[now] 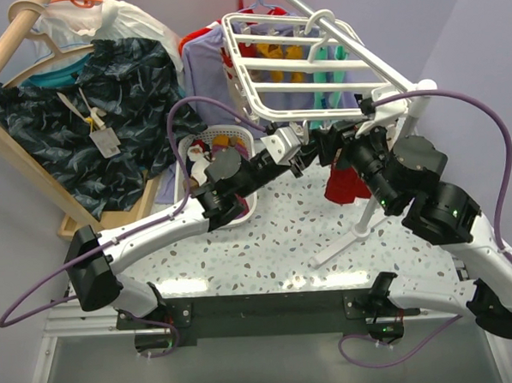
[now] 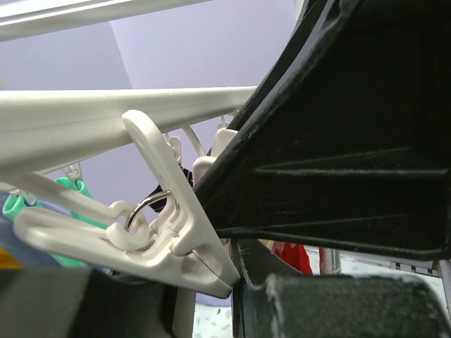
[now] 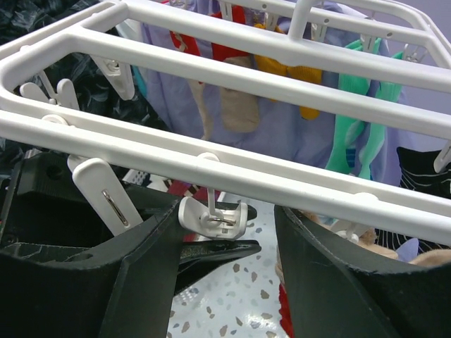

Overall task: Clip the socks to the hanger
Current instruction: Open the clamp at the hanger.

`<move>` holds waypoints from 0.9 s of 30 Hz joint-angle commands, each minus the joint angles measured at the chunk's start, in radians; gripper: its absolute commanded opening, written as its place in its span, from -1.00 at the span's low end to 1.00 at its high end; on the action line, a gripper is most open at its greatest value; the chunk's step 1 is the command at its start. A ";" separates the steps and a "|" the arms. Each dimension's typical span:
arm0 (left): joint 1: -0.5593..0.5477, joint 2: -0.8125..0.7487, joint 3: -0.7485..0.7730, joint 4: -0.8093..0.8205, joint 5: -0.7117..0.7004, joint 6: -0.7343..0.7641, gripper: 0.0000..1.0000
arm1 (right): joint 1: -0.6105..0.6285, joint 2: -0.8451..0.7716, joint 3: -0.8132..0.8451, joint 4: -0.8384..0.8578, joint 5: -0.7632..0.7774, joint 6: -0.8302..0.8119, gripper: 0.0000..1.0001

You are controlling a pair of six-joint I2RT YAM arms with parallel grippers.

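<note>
One hanger (image 3: 232,70) overhead; right hand (image 3: 225,229) spread apart, left hand (image 1: 303,148) grip unclear.

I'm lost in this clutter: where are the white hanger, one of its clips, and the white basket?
hanger (image 1: 303,112), top view, its near edge bar.
clip (image 2: 176,211), left wrist view, its white body.
basket (image 1: 231,131), top view, its slotted rim.
</note>
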 commanded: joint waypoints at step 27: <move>-0.003 -0.046 0.000 -0.029 -0.030 -0.057 -0.25 | 0.002 -0.015 -0.046 0.153 0.032 -0.025 -0.91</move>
